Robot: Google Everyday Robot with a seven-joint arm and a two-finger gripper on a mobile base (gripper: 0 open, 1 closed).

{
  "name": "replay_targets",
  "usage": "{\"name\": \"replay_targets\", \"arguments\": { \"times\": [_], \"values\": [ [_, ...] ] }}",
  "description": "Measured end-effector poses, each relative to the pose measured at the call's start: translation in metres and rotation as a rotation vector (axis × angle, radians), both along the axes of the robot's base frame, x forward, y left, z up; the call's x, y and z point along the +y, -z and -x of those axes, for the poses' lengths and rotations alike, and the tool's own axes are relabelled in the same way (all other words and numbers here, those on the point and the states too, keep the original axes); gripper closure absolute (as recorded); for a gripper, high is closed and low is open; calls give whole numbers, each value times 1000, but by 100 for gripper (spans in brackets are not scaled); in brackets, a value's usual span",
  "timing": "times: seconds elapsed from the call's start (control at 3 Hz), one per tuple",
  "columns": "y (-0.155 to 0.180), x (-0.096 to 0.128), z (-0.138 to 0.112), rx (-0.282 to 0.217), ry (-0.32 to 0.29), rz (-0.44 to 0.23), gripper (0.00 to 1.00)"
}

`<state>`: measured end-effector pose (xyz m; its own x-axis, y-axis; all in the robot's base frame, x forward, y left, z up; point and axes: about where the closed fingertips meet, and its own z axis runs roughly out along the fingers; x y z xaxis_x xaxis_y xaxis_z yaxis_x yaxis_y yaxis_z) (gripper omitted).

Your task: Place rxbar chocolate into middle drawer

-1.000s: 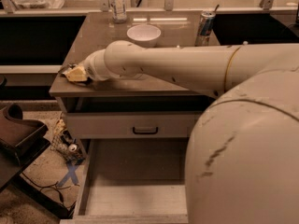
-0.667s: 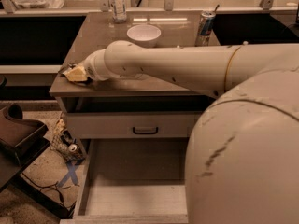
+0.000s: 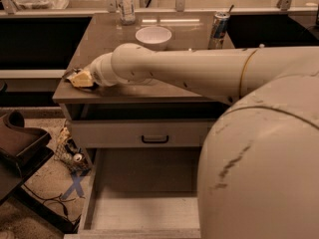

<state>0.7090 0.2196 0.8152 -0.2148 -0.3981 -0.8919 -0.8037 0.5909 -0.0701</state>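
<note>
My gripper [image 3: 77, 77] is at the end of the long white arm [image 3: 189, 73], low over the front left corner of the brown countertop [image 3: 104, 34]. A small dark shape sits at the gripper's tip, and I cannot tell whether it is the rxbar chocolate. No dark-wrapped bar shows elsewhere on the counter. The middle drawer [image 3: 144, 203] stands pulled open below the counter, with a pale bare floor and thin side walls. My own body hides its right part.
A white bowl [image 3: 153, 35], a tall drink can [image 3: 219, 28] and a clear bottle [image 3: 125, 4] stand at the back of the counter. A grey drawer front with a dark handle [image 3: 154, 139] is above the open drawer. Clutter and cables lie on the floor at left [image 3: 70, 153].
</note>
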Motion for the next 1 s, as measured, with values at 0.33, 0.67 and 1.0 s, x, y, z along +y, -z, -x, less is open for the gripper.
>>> {"name": "replay_targets", "arguments": {
  "times": [0.33,0.67,1.0],
  "values": [
    [-54,-19,9,-53,-25,22,100],
    [-149,-50,26,-145,-67,59,100],
    [-215,-74,39,-207,-98,83,100]
  ]
}}
